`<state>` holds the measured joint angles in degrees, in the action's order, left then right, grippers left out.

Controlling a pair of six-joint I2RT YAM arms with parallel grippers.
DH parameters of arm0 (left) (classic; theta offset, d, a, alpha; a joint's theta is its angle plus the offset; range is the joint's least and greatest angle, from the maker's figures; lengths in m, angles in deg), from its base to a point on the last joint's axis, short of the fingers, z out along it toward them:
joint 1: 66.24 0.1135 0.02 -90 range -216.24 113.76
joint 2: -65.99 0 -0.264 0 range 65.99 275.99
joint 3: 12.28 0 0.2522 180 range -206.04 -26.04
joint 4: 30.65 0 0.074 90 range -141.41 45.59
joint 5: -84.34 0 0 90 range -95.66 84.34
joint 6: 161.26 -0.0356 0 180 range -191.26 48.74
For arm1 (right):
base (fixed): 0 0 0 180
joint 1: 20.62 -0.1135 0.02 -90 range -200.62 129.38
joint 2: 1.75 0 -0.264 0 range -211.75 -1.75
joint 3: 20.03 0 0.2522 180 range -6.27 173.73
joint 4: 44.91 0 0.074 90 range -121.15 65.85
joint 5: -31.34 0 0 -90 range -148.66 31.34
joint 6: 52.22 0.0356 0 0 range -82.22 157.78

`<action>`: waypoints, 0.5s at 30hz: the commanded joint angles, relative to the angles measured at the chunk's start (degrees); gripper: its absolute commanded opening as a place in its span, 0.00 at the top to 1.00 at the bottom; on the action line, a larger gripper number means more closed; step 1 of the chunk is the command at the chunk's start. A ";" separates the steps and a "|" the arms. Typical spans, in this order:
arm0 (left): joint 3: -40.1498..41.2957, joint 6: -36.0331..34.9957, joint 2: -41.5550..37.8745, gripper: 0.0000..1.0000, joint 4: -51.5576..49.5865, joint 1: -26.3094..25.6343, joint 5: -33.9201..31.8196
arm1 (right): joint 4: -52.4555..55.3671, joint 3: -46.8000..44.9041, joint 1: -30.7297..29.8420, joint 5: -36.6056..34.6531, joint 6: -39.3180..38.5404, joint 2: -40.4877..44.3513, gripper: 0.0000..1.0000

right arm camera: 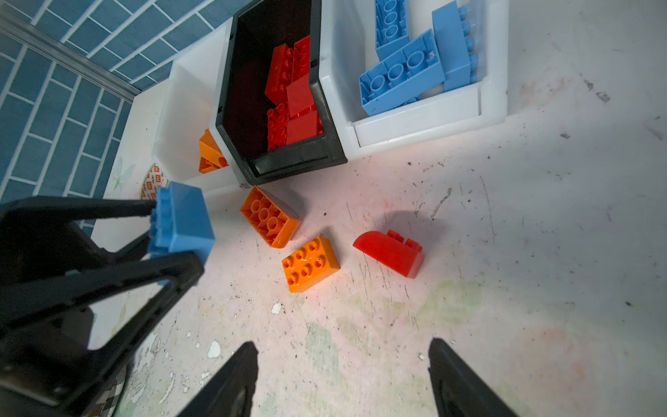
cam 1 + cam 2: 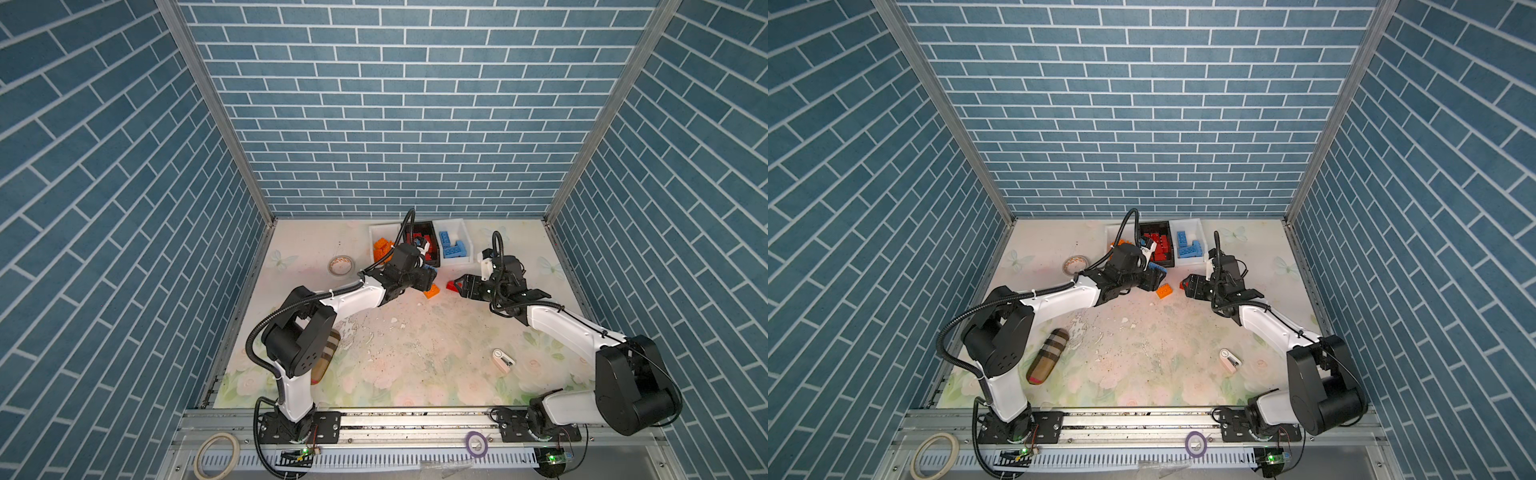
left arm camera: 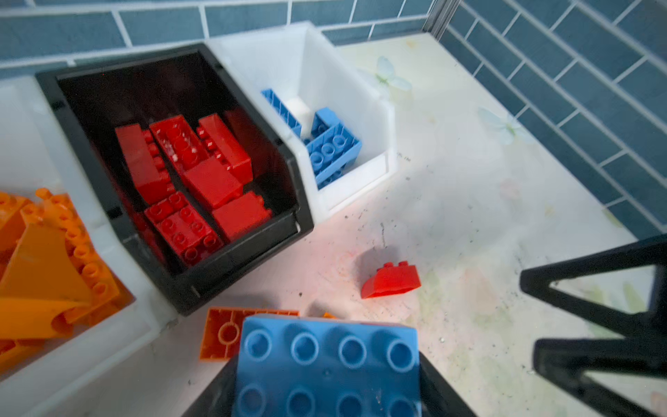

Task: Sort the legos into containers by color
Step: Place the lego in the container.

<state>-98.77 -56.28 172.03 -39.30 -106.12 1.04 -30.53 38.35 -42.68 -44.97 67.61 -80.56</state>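
Nearly home: most bricks (image 3: 187,173) sorted by colour into the 3 bins (image 1: 299,159), leaving just 2 orange bricks (image 1: 310,263) and 1 red brick (image 1: 389,254) loose on the table (image 1: 505,289) in front, 1 blue brick (image 3: 326,364) clamped in the left gripper (image 1: 173,236), right gripper (image 1: 343,346) spread wide, empty, near the red.

You have open surface (image 2: 415,353) across the middle and near side, but in front of the bins (image 2: 457,261) two orange bricks (image 1: 310,265), a red brick (image 1: 391,252) and the left hand (image 1: 177,231), clamped on a blue brick (image 1: 187,216), crowd the way.
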 commanded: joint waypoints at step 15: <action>-19.96 3.85 12.41 0.52 1.96 0.75 9.86 | -2.82 -4.36 0.26 1.37 1.59 0.32 0.26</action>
<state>-115.45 -53.85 182.91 -37.77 -105.79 8.01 -31.86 34.79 -42.66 -44.58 67.61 -80.25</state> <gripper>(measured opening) 0.677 0.743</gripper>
